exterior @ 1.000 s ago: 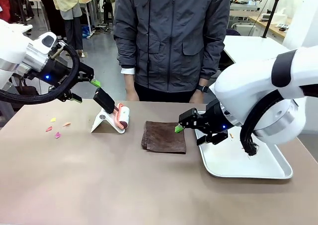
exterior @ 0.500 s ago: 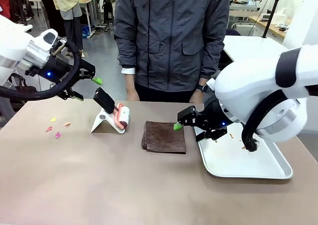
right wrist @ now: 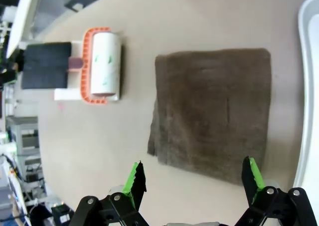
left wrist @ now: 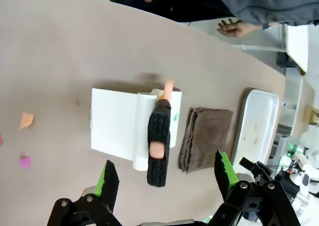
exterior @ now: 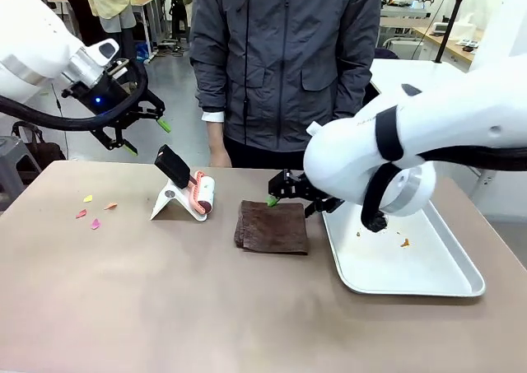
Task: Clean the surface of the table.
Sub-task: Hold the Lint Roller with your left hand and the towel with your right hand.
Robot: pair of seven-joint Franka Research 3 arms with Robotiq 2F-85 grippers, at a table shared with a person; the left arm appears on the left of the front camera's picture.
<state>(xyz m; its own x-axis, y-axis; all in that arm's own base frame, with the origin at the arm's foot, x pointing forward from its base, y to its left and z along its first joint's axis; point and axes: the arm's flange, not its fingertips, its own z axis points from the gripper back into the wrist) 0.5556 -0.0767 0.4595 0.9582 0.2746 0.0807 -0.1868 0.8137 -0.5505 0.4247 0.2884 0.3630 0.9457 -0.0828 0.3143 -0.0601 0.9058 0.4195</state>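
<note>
The brownish-tan desk (exterior: pixel 165 307) is seen stretching wide and matte. Toward its left end a few small paper scraps (exterior: pixel 95 223) are scattered close together, pink, yellow and orange. Nearer the middle a white stand (exterior: pixel 169 202) is set on the top, and a roller (exterior: pixel 202 193) with an orange frame and black handle is propped on it. Just right of that, a brown cloth (exterior: pixel 272 227) is laid flat, folded square. Near it but apart, a pale tray (exterior: pixel 395 268) is placed at the right end, with a few orange crumbs (exterior: pixel 404 243) spotted inside.

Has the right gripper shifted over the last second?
Yes. The right gripper has swung toward picture left, from beside the tray to above the far edge of the brown cloth, which stayed put.
</note>
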